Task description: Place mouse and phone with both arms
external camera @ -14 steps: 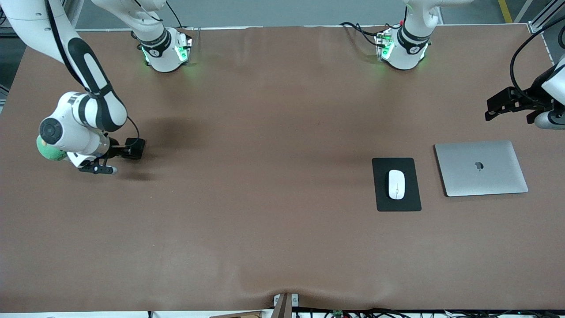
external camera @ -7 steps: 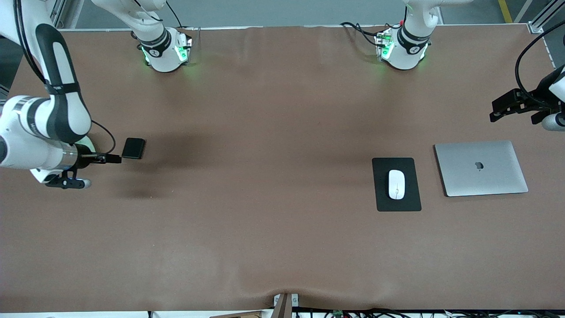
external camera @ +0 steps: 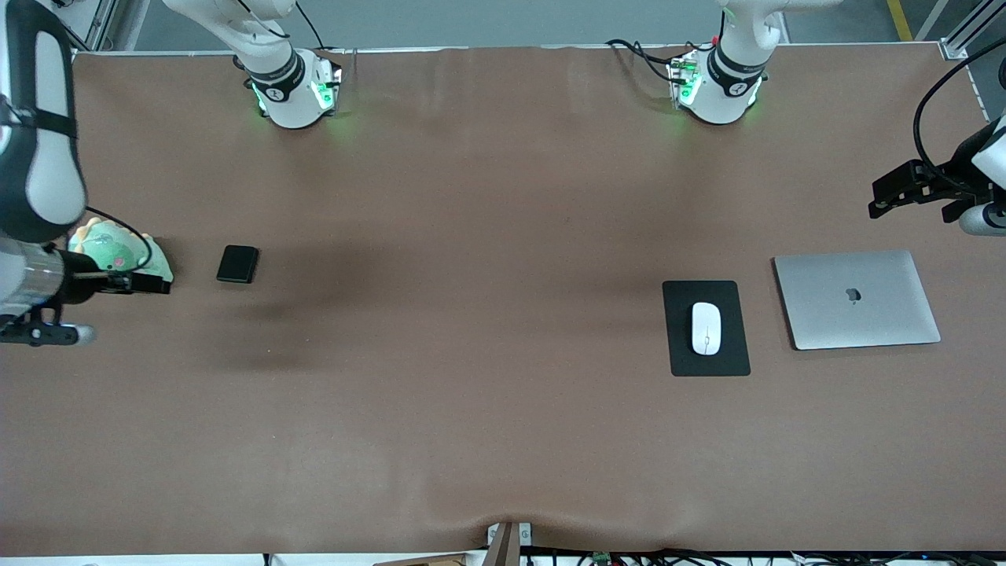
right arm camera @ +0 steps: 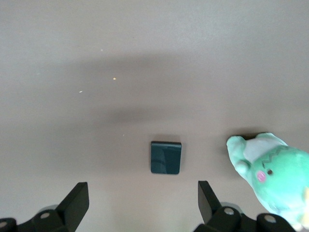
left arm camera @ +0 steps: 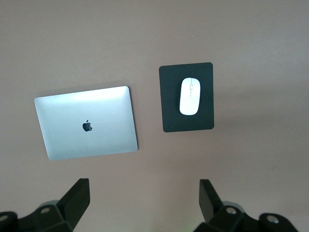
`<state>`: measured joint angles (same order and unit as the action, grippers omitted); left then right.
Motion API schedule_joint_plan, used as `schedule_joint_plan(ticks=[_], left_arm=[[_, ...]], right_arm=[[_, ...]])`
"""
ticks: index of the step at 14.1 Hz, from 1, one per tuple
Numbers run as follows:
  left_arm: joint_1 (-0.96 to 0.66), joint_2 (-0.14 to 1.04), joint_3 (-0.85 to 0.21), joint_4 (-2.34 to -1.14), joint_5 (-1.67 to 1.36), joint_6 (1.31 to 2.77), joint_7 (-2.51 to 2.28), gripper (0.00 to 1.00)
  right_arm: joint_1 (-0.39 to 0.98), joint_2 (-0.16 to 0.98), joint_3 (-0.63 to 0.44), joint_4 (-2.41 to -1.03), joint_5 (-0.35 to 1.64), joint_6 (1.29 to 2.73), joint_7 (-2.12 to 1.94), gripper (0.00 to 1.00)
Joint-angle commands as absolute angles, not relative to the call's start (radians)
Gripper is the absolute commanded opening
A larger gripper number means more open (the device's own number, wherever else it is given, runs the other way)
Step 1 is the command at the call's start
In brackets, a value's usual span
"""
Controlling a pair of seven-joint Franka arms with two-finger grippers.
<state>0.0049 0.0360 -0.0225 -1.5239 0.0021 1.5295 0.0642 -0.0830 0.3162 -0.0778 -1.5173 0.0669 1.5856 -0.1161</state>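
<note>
At the surface's (external camera: pixel 503 440) right-arm end, the right tool (external camera: pixel 145 284) has drawn back wide and empty, leaving the phone (external camera: pixel 237 263) set down, so the placing looks probably finished, while the left tool (external camera: pixel 896 191) waits wide above the laptop's (external camera: pixel 857 299) end, the mouse (external camera: pixel 706 328) on its mat (external camera: pixel 679 330).

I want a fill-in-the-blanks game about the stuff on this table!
1. The white mouse lies on a black ____.
2. The silver laptop is ____, lid down.
3. The phone lies beside a green ____ toy.
4. The left claw and the right claw both hold ____.

Missing words: mat; closed; plush; nothing
</note>
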Motion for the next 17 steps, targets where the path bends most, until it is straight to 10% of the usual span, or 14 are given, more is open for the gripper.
schedule_joint_plan(ticks=[1, 10, 17], left_arm=[[0.035, 0.034, -0.023, -1.520, 0.009, 1.534, 0.080, 1.00], [0.038, 0.034, -0.021, -1.520, 0.017, 1.534, 0.080, 1.00], [0.052, 0.035, -0.021, -1.520, 0.017, 1.534, 0.080, 1.00]], right_arm=[[-0.075, 0.347, -0.071, -1.363, 0.057, 1.450, -0.117, 1.00], [0.009, 0.214, -0.061, -1.316, -0.026, 1.388, -0.252, 1.00], [-0.029, 0.005, -0.071, -1.531, 0.015, 1.436, -0.249, 1.00]])
